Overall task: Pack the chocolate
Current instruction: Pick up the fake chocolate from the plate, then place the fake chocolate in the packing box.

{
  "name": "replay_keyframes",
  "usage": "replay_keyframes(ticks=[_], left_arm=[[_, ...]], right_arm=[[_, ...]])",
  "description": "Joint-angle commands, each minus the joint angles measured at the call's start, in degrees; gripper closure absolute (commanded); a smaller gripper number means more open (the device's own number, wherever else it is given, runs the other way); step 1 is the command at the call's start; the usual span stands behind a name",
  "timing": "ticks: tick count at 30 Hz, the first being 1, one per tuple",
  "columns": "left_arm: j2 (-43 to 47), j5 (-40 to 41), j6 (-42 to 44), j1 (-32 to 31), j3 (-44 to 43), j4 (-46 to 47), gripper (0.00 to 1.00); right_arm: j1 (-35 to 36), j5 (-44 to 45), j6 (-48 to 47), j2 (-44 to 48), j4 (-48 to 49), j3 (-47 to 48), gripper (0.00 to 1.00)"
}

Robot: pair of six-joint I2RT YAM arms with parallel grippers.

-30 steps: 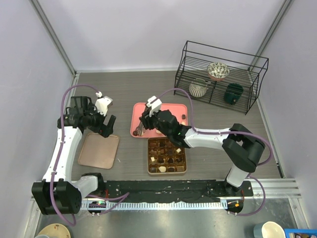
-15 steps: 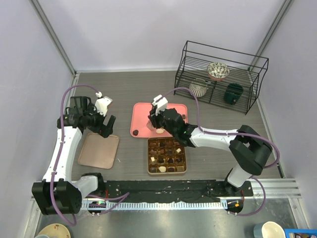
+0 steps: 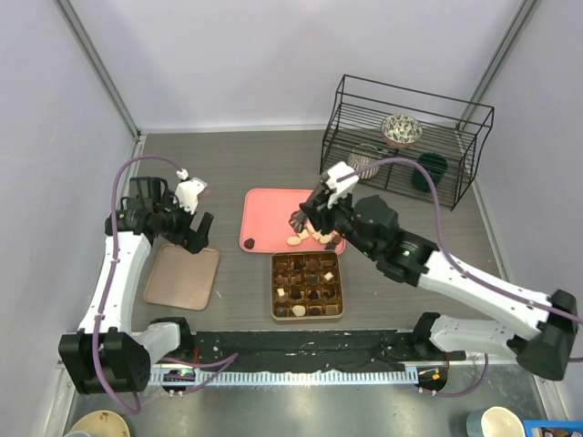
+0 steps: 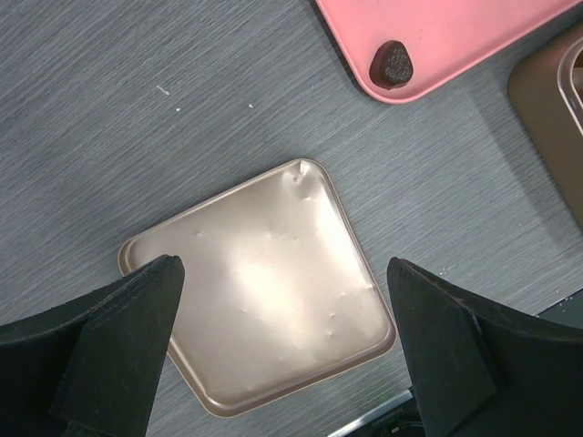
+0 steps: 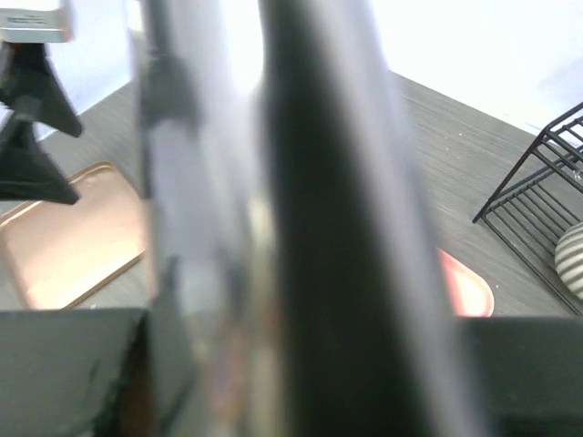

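The right tool (image 3: pixel 308 222) has lifted high above the pink tray (image 3: pixel 271 206), tipped nearly level (whether its jaws hold a chocolate I cannot tell); the left tool (image 4: pixel 284 296) hangs wide open, empty.

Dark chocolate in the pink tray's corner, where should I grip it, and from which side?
Pinch the dark chocolate across its middle, coming straight down from above. It is a low, rounded lump lying just inside the raised rim of the pink tray, so a sideways approach would probably hit the rim.
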State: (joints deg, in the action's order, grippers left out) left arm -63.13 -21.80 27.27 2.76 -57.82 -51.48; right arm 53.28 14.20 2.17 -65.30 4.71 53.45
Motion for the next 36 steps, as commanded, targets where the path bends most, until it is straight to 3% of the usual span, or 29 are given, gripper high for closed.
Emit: replay_keyframes(ticks=[1,11,27,31,36], left_arm=[[0.0,-1.5,0.3,0.3,-0.7,-0.6,0.0],[0.2,-1.5,-0.1,0.3,-1.2,-1.5,0.0],[-0.4,-2.0,-0.4,0.3,-2.8,-2.8,0.0],[-0.3,-1.8,0.0,0.3,-2.8,-2.7,0.0],[-0.1,-1.8,0.2,0.3,-2.8,-2.7,0.0]], right_arm=[[2.4,0.7,4.0,9.5,-16.8,0.5,0.7],[7.6,-2.2,14.3,20.7,-38.5,0.0,0.66],[10.7,-0.2,18.0,24.8,-37.7,-5.8,0.55],[10.7,1.2,18.0,25.2,-36.9,-6.2,0.57],[10.7,9.8,18.0,24.8,-42.6,-3.3,0.66]])
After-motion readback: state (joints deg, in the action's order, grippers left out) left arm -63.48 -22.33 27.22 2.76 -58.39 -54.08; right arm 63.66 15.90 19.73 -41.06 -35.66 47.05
